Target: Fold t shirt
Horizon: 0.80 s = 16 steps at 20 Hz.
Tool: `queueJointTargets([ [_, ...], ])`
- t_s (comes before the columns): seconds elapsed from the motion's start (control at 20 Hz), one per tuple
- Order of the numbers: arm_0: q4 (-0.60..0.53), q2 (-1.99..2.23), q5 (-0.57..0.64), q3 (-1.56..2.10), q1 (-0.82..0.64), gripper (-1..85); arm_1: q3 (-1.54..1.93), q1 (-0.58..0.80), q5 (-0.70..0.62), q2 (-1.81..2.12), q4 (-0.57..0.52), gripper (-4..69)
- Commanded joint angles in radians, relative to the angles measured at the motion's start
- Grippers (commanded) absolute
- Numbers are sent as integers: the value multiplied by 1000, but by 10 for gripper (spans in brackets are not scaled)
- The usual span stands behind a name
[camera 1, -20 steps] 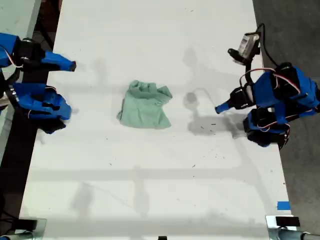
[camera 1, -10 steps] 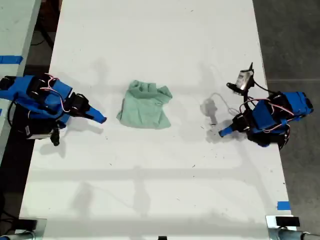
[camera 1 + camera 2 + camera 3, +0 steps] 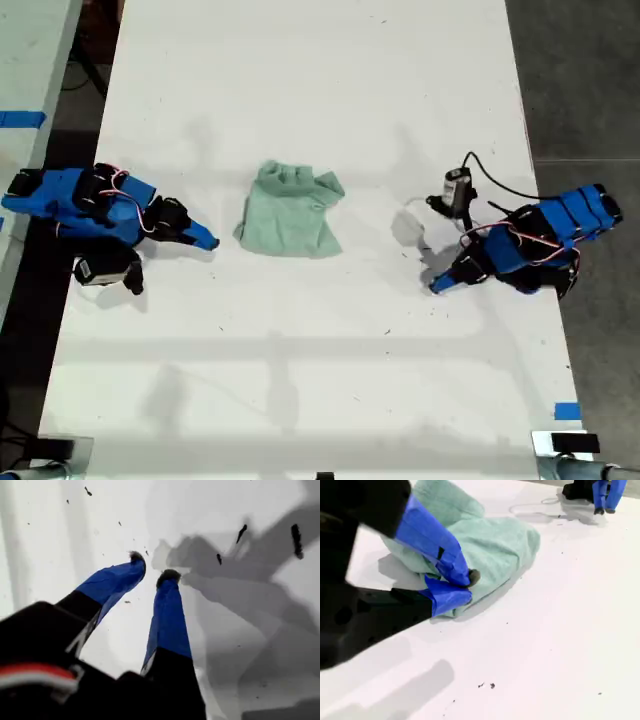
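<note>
The t shirt (image 3: 290,212) lies bunched and wrinkled near the middle of the white table (image 3: 320,380), pale mint-green and plain. My second gripper (image 3: 208,241) hangs low over the table at the exterior view's left, its tips a short way from the shirt's near edge. In the second wrist view its blue fingers (image 3: 468,587) are shut with nothing between them, and the t shirt (image 3: 495,545) lies just behind. My first gripper (image 3: 437,286) is down on bare table at the exterior view's right, well apart from the shirt, its fingers (image 3: 151,566) slightly open and empty.
A strip of blue tape (image 3: 566,411) marks the table edge at the exterior view's lower right. Dark floor (image 3: 590,80) runs along the table's edge at that view's right. A second pale surface with blue tape (image 3: 22,119) lies off the view's left.
Both arms have come down toward the table. The second arm swung from the table's edge toward the shirt, its tip now close to it. The first arm lowered and stretched out. The shirt has not moved.
</note>
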Motion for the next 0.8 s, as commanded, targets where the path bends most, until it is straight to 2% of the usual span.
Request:
queueJointTargets([
  [0.0, -15, 12, 17, 38, -146, 71, 44, 14, -146, 9, -29, 83],
  [0.05, 3, 12, 64, 38, -201, 104, 44, 15, -164, 9, -31, 80],
  [0.15, 5, 9, 239, 38, -267, 120, 44, 41, -218, 9, -32, 77],
  [0.25, -2, 12, 383, 38, -285, 120, 46, 40, -370, 9, -37, 75],
  [0.3, 2, 12, 451, 38, -288, 120, 49, 40, -403, 9, -43, 73],
  [0.35, 3, 12, 578, 38, -284, 120, 49, 40, -403, 9, -43, 70],
  [0.5, 3, 12, 603, 38, -235, 111, 49, 40, -403, 9, -43, 64],
  [0.75, 3, 12, 603, 38, -255, 91, 51, 40, -402, 9, -43, 56],
])
